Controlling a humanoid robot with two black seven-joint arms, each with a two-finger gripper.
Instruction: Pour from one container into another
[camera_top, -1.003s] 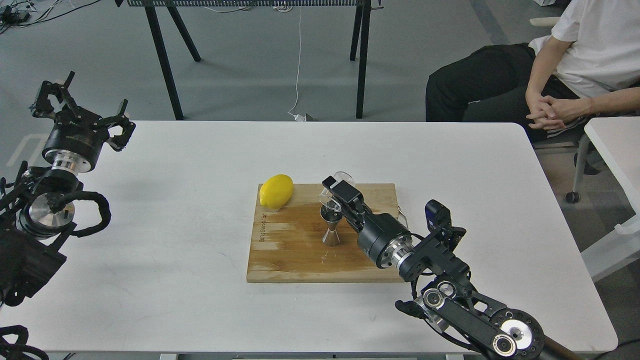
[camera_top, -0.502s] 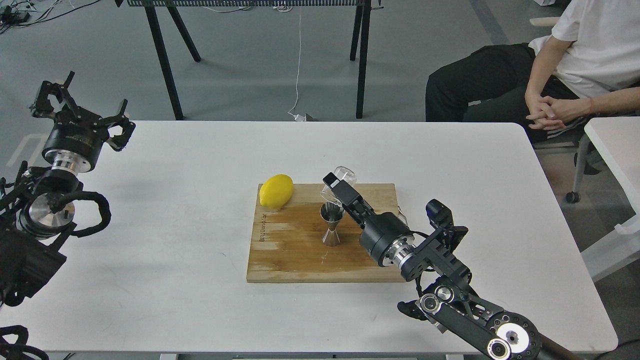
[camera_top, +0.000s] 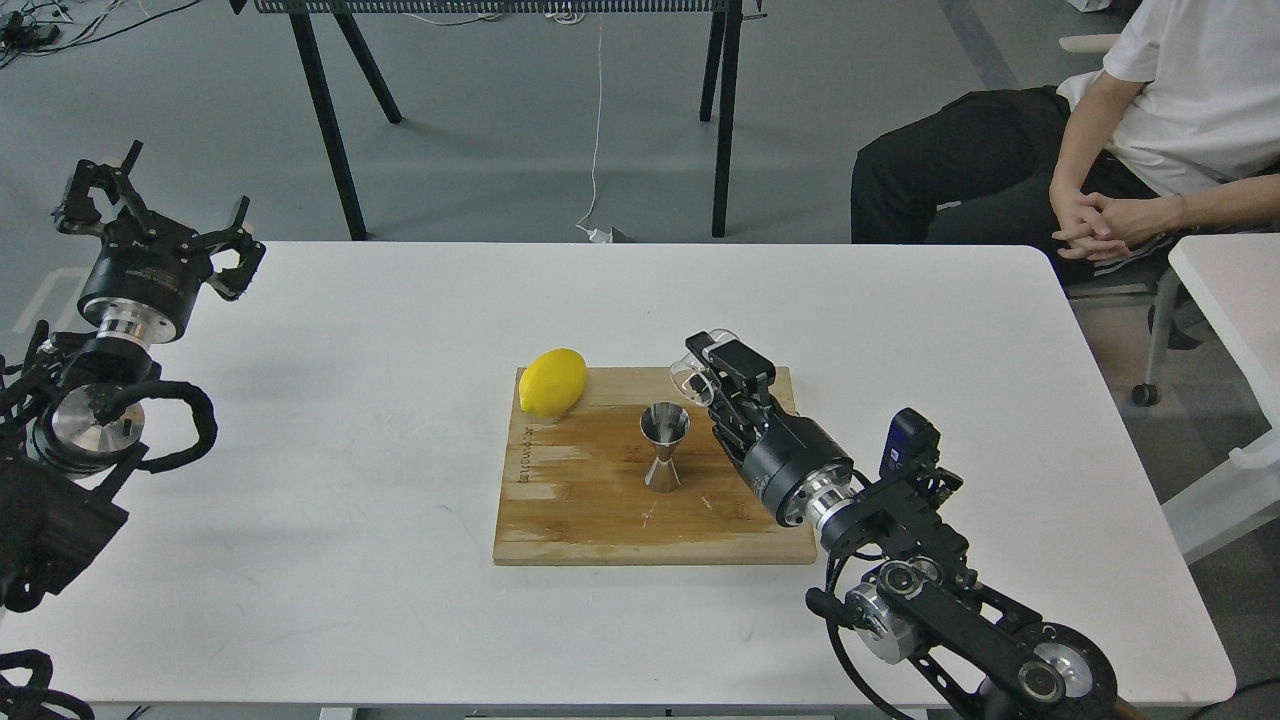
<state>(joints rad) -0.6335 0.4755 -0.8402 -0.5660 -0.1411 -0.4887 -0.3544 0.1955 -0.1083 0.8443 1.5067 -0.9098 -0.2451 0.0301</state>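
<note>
Swung away to the right since a second ago, the right end effector (camera_top: 712, 362) now holds the clear glass cup (camera_top: 697, 366) just beside the steel jigger (camera_top: 665, 447) rather than over its mouth, its fingers pinching the cup. Nearest the camera, the right arm's lower joints run off the bottom edge, and its black wrist covers the right rear part of the wooden cutting board (camera_top: 580, 500). The see-through cup is hard to make out against the board and the dark fingers; whether anything remains in it cannot be told. The jigger stands upright near the board's middle, apart from the cup. Behind and to the left, a yellow lemon (camera_top: 552, 381) rests on the board's far left corner. At the white table's (camera_top: 350, 420) left edge, the left end effector (camera_top: 150, 215) hovers with its fingers spread, holding nothing. Beyond the table, a seated person (camera_top: 1150, 130) is cut off at the frame's top right, hands clasped.
</note>
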